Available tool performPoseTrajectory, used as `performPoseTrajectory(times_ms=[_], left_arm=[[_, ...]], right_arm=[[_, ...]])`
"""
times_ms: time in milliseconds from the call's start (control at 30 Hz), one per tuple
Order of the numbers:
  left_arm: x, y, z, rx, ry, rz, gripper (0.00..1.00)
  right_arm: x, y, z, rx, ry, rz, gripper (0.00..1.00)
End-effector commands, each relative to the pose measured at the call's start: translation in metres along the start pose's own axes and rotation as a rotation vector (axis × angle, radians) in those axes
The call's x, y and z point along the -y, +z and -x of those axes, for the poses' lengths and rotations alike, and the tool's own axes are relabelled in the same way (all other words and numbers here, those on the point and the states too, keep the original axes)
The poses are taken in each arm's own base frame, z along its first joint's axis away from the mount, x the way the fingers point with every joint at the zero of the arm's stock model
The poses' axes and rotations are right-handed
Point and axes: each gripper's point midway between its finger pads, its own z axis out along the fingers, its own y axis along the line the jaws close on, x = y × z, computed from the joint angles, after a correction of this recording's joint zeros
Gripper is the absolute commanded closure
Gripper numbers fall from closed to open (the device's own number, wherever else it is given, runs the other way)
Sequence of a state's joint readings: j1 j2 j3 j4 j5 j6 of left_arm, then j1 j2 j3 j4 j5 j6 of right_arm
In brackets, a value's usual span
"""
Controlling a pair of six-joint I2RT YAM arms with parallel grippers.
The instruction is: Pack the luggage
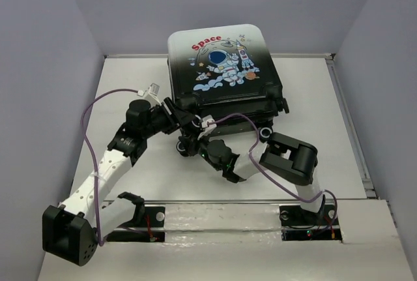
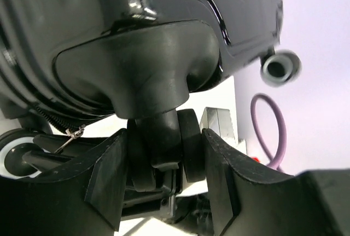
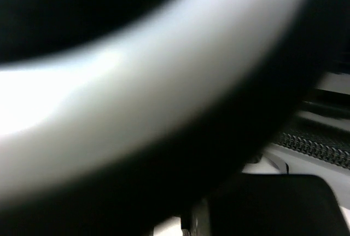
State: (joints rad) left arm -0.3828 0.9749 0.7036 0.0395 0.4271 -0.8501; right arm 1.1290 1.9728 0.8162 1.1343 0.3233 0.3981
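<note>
Closure: clamping left gripper [image 2: 164,154] on caster wheel [image 2: 188,145] of luggage [image 1: 221,66], lower centre; right gripper [image 1: 187,143] state unreadable; next needing zipper pull [image 2: 74,133] grasp.

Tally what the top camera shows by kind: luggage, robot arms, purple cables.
luggage: 1
robot arms: 2 (left arm, right arm)
purple cables: 2
Total: 5
</note>
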Motion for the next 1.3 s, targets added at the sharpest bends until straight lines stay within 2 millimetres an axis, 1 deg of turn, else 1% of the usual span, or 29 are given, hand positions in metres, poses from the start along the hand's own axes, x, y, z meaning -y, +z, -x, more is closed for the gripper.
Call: performPoseTrajectory(times_ms=[0,33,67,133,167,200,233,267,300,333,367,400,433,467,500,533,567,600,667,700,733,800,867,933,967,1000,1067,1200,1267], left_arm=[[0.167,-0.053,0.046,0.150,0.207,-0.575,0.94],[0.166,-0.053,0.045,0.147,0.200,-0.577,0.94],[0.167,-0.054,0.045,0.145,0.193,-0.581,0.94],[0.164,-0.053,0.044,0.150,0.188,-0.576,0.94],[0.154,-0.049,0.040,0.145,0.185,-0.555,0.94],[0.154,-0.049,0.040,0.149,0.190,-0.556,0.94],[0.149,-0.047,0.038,0.145,0.187,-0.543,0.94],[0.135,-0.040,0.033,0.138,0.174,-0.511,0.94],[0.128,-0.037,0.031,0.134,0.169,-0.497,0.94],[0.116,-0.031,0.025,0.125,0.154,-0.471,0.94],[0.110,-0.028,0.023,0.121,0.148,-0.461,0.94],[0.106,-0.026,0.022,0.119,0.142,-0.455,0.94],[0.100,-0.023,0.019,0.118,0.131,-0.442,0.90],[0.100,-0.024,0.019,0.119,0.131,-0.444,0.86],[0.097,-0.023,0.019,0.124,0.128,-0.435,0.78],[0.095,-0.023,0.019,0.127,0.127,-0.431,0.75],[0.094,-0.023,0.019,0.134,0.125,-0.427,0.70],[0.094,-0.024,0.019,0.136,0.125,-0.427,0.60],[0.093,-0.025,0.019,0.139,0.124,-0.427,0.51],[0.093,-0.026,0.017,0.137,0.127,-0.426,0.41],[0.091,-0.026,0.017,0.137,0.127,-0.423,0.37],[0.089,-0.026,0.015,0.137,0.127,-0.419,0.31],[0.087,-0.026,0.014,0.134,0.128,-0.414,0.29],[0.086,-0.025,0.013,0.132,0.130,-0.409,0.27],[0.084,-0.025,0.013,0.132,0.132,-0.406,0.27],[0.084,-0.025,0.013,0.132,0.132,-0.403,0.25],[0.081,-0.024,0.011,0.129,0.133,-0.397,0.24],[0.078,-0.022,0.009,0.117,0.131,-0.391,0.23],[0.077,-0.022,0.008,0.111,0.129,-0.388,0.23]], right_arm=[[-0.186,-0.035,-0.036,-0.168,0.084,0.697,0.93],[-0.195,-0.029,-0.025,-0.139,0.095,0.717,0.93],[-0.196,-0.029,-0.023,-0.135,0.104,0.717,0.93],[-0.181,-0.037,-0.017,-0.099,0.126,0.663,0.93],[-0.152,-0.041,-0.013,-0.076,0.123,0.530,0.86],[-0.145,-0.051,-0.016,-0.099,0.109,0.516,0.76],[-0.124,-0.053,-0.014,-0.086,0.103,0.421,0.63],[-0.111,-0.062,-0.013,-0.089,0.087,0.377,0.49],[-0.095,-0.071,-0.019,-0.129,0.072,0.315,0.38],[-0.078,-0.084,-0.006,-0.119,0.067,0.240,0.25],[-0.058,-0.094,-0.019,-0.194,0.035,0.159,0.20],[-0.049,-0.100,-0.016,-0.204,0.030,0.118,0.17],[-0.044,-0.107,0.005,-0.169,0.037,0.077,0.10],[-0.041,-0.111,0.010,-0.174,0.031,0.060,0.09],[-0.031,-0.115,0.009,-0.214,-0.002,0.021,0.08],[-0.030,-0.115,0.016,-0.218,-0.014,0.012,0.07],[-0.033,-0.116,0.031,-0.200,-0.019,0.009,0.06],[-0.034,-0.114,0.039,-0.210,-0.044,-0.012,0.06],[-0.024,-0.109,0.057,-0.182,-0.049,-0.060,0.03],[-0.025,-0.106,0.072,-0.157,-0.039,-0.063,0.02],[-0.014,-0.101,0.083,-0.136,-0.029,-0.083,0.02],[-0.016,-0.091,0.102,-0.115,-0.014,-0.065,0.02],[-0.014,-0.081,0.114,-0.103,-0.023,-0.055,0.02],[-0.020,-0.071,0.122,-0.097,-0.048,-0.031,0.02],[-0.029,-0.064,0.129,-0.089,-0.048,-0.005,0.02],[-0.026,-0.058,0.130,-0.089,-0.049,-0.011,0.02],[-0.024,-0.048,0.146,-0.058,-0.041,-0.019,0.02],[-0.020,-0.032,0.156,-0.033,-0.041,-0.050,0.02],[-0.018,-0.026,0.158,-0.023,-0.056,-0.070,0.04]])
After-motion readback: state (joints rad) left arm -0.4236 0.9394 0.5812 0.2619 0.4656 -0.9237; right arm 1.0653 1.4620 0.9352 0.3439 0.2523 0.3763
